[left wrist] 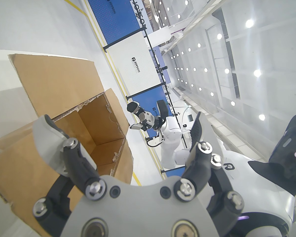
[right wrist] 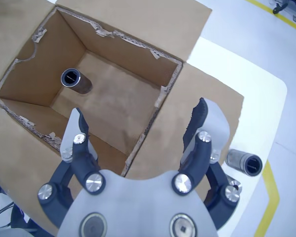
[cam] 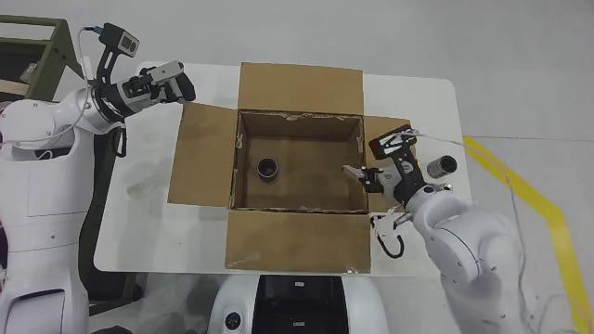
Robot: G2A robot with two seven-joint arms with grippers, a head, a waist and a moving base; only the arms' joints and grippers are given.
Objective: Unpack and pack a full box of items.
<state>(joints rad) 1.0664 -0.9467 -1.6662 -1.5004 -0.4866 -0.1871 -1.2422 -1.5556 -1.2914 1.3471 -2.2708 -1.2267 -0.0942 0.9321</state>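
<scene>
Over box point(right wrist: 128, 55), seemingly — right tool point(right wrist: 139, 107) agape.

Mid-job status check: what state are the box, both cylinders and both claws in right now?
Brown cardboard box: open, all four flaps folded out.
Dark metal cylinder: standing upright on the box floor, open end up.
Silver metal cylinder: standing upright outside the box.
Left claw: open, empty.
Right claw: open, empty, over the box's edge.
</scene>
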